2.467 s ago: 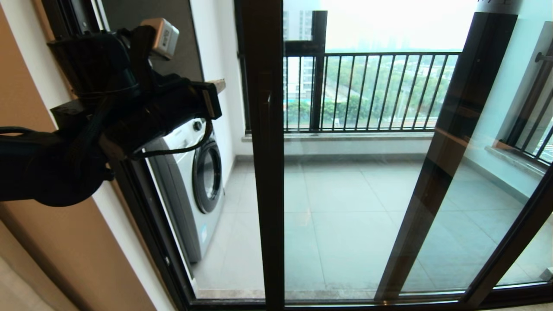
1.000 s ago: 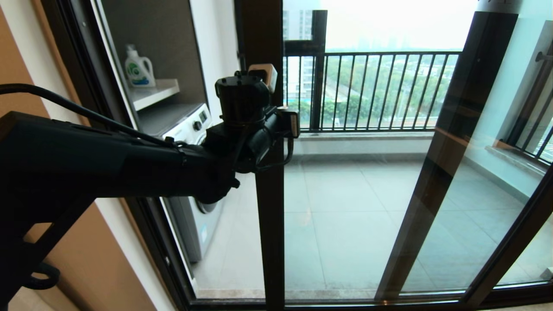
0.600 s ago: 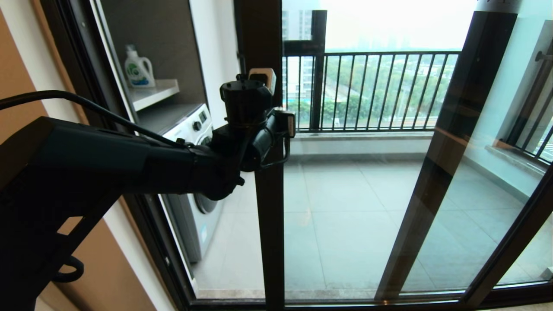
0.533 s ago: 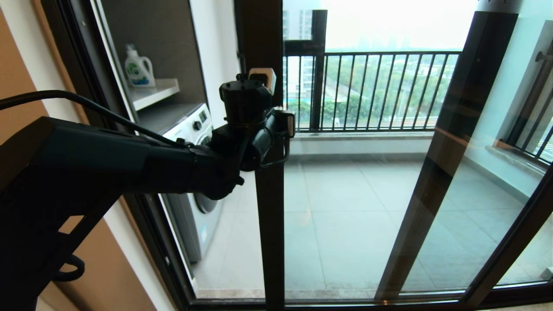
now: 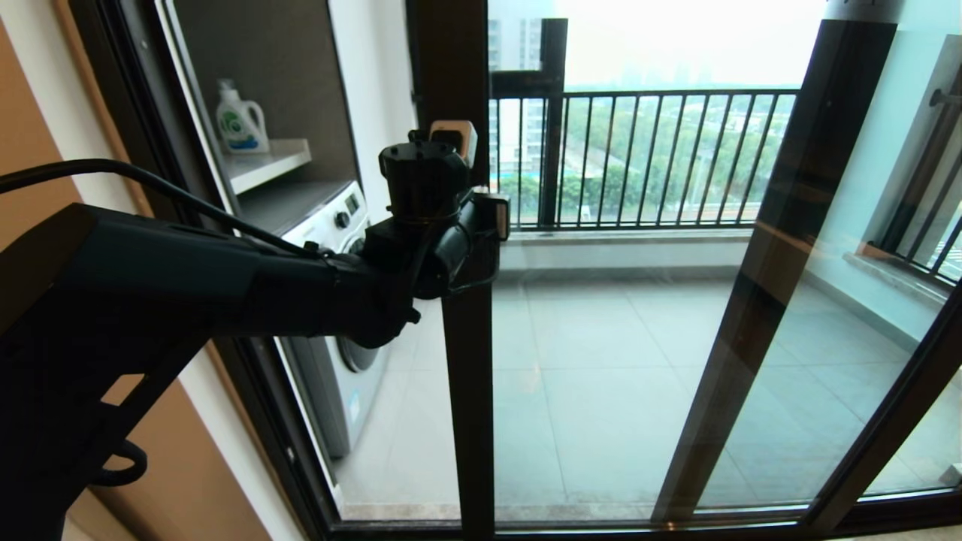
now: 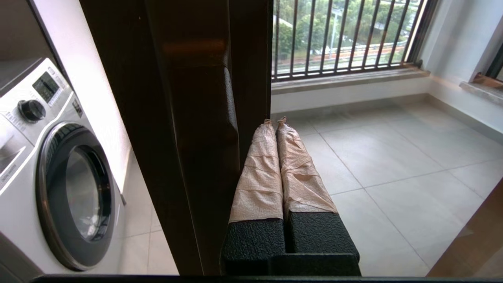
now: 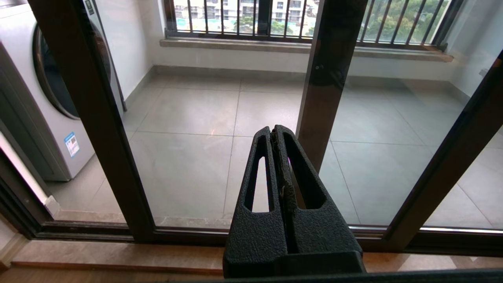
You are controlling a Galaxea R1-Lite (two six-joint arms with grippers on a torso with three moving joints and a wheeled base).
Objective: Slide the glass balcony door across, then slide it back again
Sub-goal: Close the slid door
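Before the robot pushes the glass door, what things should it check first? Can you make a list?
1. Left gripper at the glass balcony door's upright: ok, shut fingers lie beside the handle.
2. Fingers touching the handle: cannot tell.
3. Fingers closed for pushing: ok, pressed together.
4. Right gripper out of the way: ok, shut, low in front of the door, holding nothing.
5. Washing machine clear of the door's path: ok, it stands behind the glass on the balcony.
6. Door track free: cannot tell.
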